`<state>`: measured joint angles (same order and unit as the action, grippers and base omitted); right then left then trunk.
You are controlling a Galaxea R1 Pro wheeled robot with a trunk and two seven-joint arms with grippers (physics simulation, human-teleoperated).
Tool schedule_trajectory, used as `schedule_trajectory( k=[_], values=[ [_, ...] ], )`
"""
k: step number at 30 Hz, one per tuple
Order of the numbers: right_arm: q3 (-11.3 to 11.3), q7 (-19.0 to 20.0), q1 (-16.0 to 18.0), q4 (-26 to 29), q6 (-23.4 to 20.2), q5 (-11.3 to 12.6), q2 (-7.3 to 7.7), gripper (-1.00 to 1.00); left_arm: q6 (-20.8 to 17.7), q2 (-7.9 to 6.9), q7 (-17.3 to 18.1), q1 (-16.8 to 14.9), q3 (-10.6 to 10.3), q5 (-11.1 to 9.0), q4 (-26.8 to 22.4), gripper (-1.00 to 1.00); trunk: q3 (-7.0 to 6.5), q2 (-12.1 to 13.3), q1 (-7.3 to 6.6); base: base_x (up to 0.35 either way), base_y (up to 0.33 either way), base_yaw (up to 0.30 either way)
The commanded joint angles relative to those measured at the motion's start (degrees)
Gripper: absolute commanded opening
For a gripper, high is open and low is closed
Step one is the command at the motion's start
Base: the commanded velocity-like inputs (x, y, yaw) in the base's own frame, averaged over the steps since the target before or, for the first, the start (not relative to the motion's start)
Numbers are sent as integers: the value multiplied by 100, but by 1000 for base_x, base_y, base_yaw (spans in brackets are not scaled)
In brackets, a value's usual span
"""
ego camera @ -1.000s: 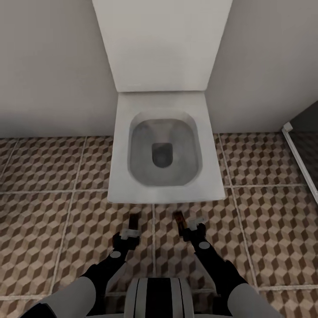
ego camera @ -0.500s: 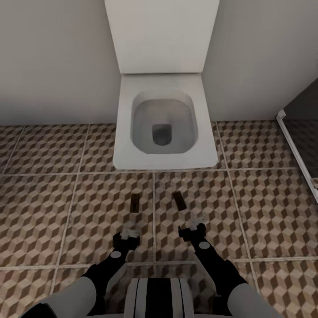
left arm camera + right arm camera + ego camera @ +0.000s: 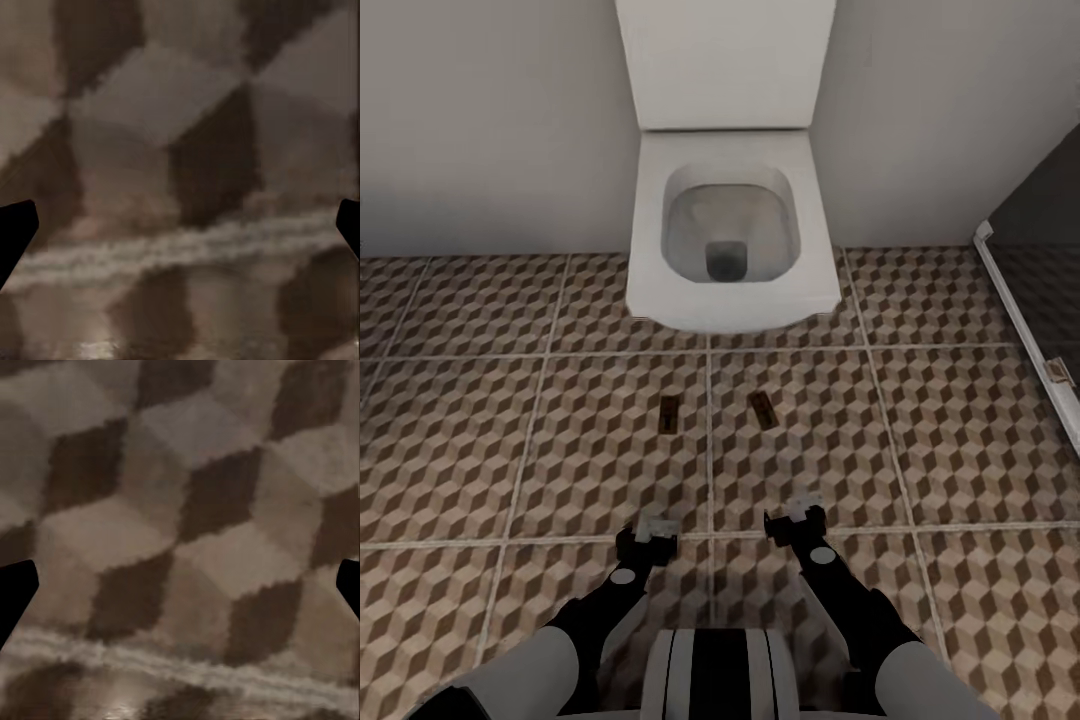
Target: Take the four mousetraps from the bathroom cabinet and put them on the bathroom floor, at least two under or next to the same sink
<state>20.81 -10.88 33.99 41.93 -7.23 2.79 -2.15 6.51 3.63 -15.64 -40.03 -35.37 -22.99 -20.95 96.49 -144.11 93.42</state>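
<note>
camera backed away; mousetraps (image 3: 715,411) tiny.

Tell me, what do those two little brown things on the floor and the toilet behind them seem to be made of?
The two mousetraps look like flat matte brown wood with darker, probably metal, parts on top; too small to be sure. The toilet looks like smooth white glazed ceramic, with soft shading in its bowl. The bathroom floor looks like printed tile, judging by its pale grout lines.

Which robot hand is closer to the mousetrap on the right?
Right. The right gripper sits just below the right-hand mousetrap, nearly in line with it. The left gripper is across the grout line, closer to the other mousetrap.
</note>
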Motion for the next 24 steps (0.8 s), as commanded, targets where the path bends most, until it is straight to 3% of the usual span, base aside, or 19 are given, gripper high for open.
schedule_trajectory(
  k=[1, 8, 24],
  values=[
    [28, -46, 3, 8, -31, 29, 5, 100, 25, -2, -35, -5, -49, -54, 4, 100, 2, -1, -4, -333, 0, 0],
    [28, -46, 3, 8, -32, 29, 5, 100, 26, 3, -35, -5, -49, -55, 4, 100, 2, -1, -4, -184, 0, 0],
    [28, -46, 3, 8, -32, 28, 8, 100, 26, 58, -35, -5, -50, -48, 4, 100, 2, -1, -4, -15, 0, 0]
  ],
)
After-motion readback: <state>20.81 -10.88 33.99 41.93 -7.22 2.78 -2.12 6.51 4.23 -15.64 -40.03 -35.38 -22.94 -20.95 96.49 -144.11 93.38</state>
